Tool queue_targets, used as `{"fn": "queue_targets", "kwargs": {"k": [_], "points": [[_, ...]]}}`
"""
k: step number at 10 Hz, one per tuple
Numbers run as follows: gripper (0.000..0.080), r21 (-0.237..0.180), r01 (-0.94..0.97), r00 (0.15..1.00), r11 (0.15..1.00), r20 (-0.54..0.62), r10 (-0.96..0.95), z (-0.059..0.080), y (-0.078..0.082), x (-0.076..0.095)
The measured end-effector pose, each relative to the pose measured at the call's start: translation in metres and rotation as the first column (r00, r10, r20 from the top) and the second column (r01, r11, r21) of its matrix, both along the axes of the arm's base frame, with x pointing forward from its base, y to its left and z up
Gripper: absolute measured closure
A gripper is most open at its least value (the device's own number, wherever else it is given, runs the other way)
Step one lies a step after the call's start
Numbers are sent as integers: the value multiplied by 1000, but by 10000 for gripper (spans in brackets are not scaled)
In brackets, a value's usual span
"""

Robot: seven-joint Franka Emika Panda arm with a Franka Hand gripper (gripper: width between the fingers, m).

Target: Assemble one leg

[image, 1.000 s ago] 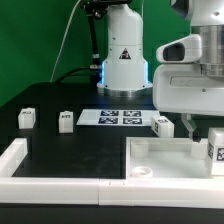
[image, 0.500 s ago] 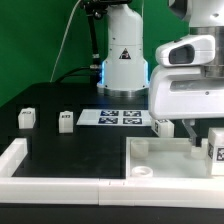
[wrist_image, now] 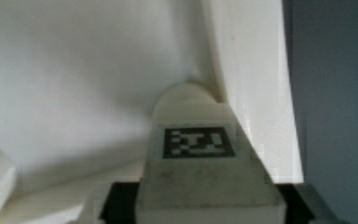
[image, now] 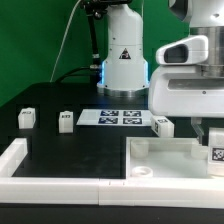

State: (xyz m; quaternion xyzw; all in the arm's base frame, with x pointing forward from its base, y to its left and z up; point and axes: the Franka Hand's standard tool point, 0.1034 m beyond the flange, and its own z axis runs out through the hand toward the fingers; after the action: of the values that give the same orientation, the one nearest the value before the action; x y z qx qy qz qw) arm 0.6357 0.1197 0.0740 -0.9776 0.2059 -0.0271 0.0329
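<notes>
While low over the tray [image: 60, 165], claw [image: 208, 140] apparently gripping leg [wrist_image: 197, 150].

The arm reaches down at the exterior view's right, its bulky white wrist housing upright above the tool [image: 208, 140], whose dark fingers [wrist_image: 119, 204] point downward, clamped on a leg [wrist_image: 201, 150].

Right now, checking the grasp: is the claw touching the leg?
Touching: in the wrist view, the claw's fingers flank and press the leg.
</notes>
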Motion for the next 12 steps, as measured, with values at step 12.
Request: {"fn": "queue_targets", "kwargs": {"k": [12], "points": [[203, 45, 821, 570, 569, -100, -815, -2, 3, -1]]}}
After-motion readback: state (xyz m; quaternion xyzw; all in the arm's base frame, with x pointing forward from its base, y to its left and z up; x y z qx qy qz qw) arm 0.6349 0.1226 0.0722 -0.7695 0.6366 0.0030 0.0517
